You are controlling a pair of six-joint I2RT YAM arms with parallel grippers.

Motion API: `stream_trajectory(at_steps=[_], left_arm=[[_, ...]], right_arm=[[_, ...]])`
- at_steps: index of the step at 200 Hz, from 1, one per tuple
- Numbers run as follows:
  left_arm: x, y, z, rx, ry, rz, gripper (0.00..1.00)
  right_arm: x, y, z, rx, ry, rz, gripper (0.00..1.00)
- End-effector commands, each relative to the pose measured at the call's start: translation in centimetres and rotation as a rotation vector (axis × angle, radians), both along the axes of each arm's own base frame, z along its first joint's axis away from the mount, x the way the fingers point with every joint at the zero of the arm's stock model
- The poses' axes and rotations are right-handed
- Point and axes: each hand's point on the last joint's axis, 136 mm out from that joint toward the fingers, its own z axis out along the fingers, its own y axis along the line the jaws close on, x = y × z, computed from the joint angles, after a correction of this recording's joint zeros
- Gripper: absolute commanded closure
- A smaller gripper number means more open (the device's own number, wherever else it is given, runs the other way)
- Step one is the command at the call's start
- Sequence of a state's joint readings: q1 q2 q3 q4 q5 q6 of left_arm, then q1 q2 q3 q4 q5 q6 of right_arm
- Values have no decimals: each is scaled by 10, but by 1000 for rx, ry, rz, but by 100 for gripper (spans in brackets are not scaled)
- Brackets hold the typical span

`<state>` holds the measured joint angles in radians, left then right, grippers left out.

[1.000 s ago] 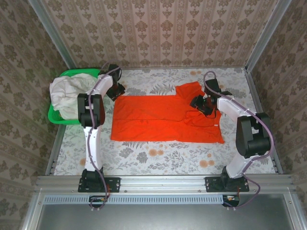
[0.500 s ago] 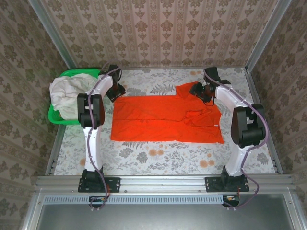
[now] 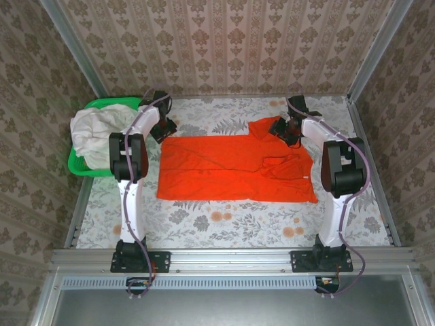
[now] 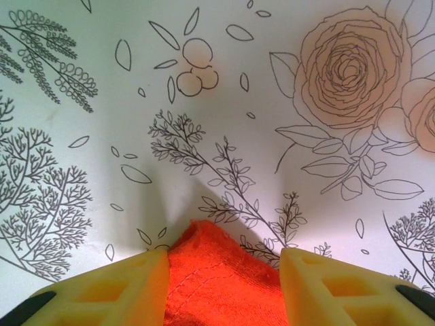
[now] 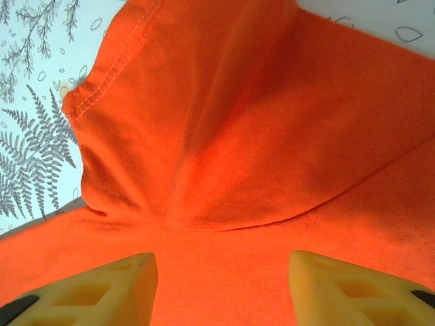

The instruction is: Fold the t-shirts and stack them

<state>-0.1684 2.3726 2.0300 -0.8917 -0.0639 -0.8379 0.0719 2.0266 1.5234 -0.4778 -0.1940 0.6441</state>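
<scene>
Spread flat on the flower-printed table (image 3: pixel 224 224): bright orange-red cloth t-shirt (image 3: pixel 224 170), with its sleeve (image 3: pixel 266 127) lying out at the far right. Heaped in the green plastic basket (image 3: pixel 115 103) at the far left: white cloth t-shirt (image 3: pixel 88 132).

Likely light, limp and quick to sag or crease. Best pinched at corners or hems, at two points at once.

Left hand (image 3: pixel 164 129) at the orange shirt's far left corner, partly open, straddling the cloth without pinching it. Right hand (image 3: pixel 285 129) over the sleeve, partly open, holding nothing.

From overhead: the whole layout. From the left wrist: the corner's tip between yellow fingers (image 4: pixel 136 278). From the right wrist: the sleeve's stitched hem and crease.
</scene>
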Motion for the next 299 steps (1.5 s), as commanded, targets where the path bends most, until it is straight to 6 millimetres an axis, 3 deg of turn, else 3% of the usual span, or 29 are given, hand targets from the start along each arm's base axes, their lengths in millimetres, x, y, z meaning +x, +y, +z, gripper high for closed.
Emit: stream_trajectory(at_steps=[1, 43, 107, 144, 162, 196, 218, 233, 244, 299], left_arm=[[-1, 1, 1, -15, 18, 15, 51], [2, 7, 19, 32, -24, 27, 50], [-1, 5, -12, 5, 39, 44, 57], [-2, 4, -15, 7, 49, 46, 66], [-4, 4, -16, 5, 57, 50, 75], [-5, 0, -12, 0, 56, 49, 87], [-7, -2, -11, -3, 60, 46, 88], [-8, -2, -10, 0, 61, 45, 77], [-9, -2, -8, 2, 58, 45, 74], [-7, -3, -7, -13, 53, 54, 84]], right_arm=[[4, -5, 2, -1, 4, -29, 46], [4, -4, -7, 5, 25, -24, 46], [8, -4, -15, 19, 42, -16, 46], [6, -7, -16, 25, 47, -15, 46], [7, -9, -16, 28, 41, -17, 46], [22, -22, -10, -10, 8, -20, 46], [37, -38, -10, -91, -12, -2, 46], [40, -45, -14, -136, 10, 31, 46], [46, -49, -15, -167, 5, 57, 48], [60, -53, -35, -265, 53, 232, 56]])
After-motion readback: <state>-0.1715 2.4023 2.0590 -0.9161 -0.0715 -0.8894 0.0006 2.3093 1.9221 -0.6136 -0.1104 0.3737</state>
